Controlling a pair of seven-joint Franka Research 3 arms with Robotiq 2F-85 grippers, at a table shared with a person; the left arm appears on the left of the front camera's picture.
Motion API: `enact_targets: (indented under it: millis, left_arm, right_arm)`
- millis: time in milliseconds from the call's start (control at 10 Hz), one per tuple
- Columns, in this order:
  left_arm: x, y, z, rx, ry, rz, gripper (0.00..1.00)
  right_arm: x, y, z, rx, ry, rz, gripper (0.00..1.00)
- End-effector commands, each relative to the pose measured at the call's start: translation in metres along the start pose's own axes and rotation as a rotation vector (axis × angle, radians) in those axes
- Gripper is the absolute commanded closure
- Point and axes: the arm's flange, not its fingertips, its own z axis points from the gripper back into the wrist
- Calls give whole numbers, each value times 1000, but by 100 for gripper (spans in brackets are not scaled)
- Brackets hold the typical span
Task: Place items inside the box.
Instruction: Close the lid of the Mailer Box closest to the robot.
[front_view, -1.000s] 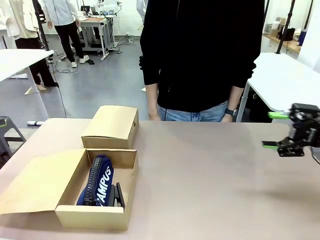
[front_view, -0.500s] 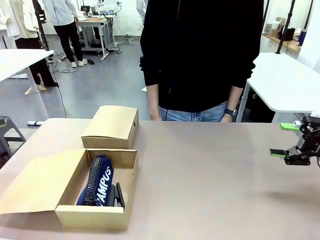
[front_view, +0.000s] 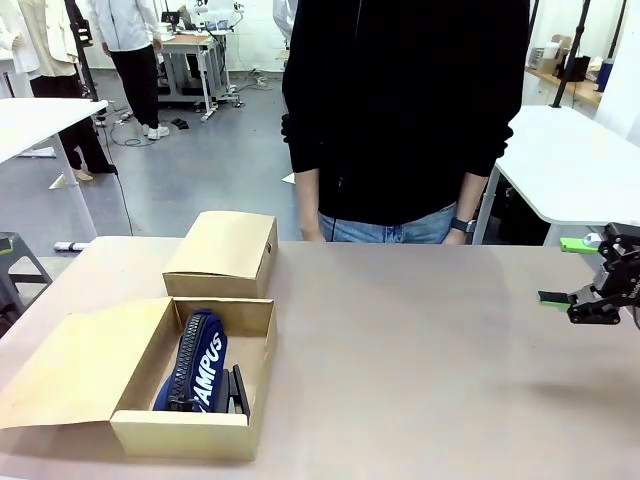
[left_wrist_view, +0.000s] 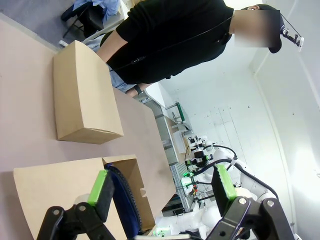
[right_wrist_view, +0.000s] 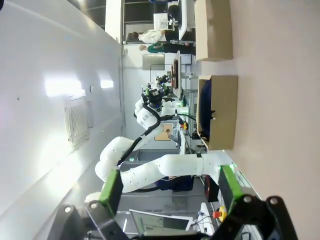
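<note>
An open cardboard box (front_view: 180, 434) sits at the table's near left. Inside lie a navy zip pouch (front_view: 198, 358) lettered "CAMPUS" and, to its right, a black stapler (front_view: 237, 390). My right gripper (front_view: 565, 271) hovers above the table at the far right edge, open, with nothing between its green pads. In the right wrist view the right gripper (right_wrist_view: 170, 185) looks across the table at the open box (right_wrist_view: 220, 112). My left gripper (left_wrist_view: 161, 187) is open and empty high above the table, out of the front view, looking across at the open box (left_wrist_view: 55, 185) and the navy pouch (left_wrist_view: 125, 200).
A closed cardboard box (front_view: 222, 255) stands just behind the open one. A person in a black top (front_view: 400, 110) stands at the far edge, arms hanging down. The table's middle and right are bare brown surface (front_view: 420, 360).
My right gripper has drawn back to the right, toward the table's edge, staying open. The boxes and the person have not moved.
</note>
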Motion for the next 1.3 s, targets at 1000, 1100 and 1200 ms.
enact_targets:
  millis: [1000,1100,1200]
  left_arm:
    - [-55,-4,-108,-220,104,-2087,0]
    - [-43,-1,-97,-159,76,-2102,0]
    - [-28,-4,-93,-6,24,-2077,0]
  right_arm:
    - [1,5,-1,-1,-19,-19,0]
    - [1,5,-1,-1,-19,-19,0]
    - [1,5,-1,-1,-19,-19,0]
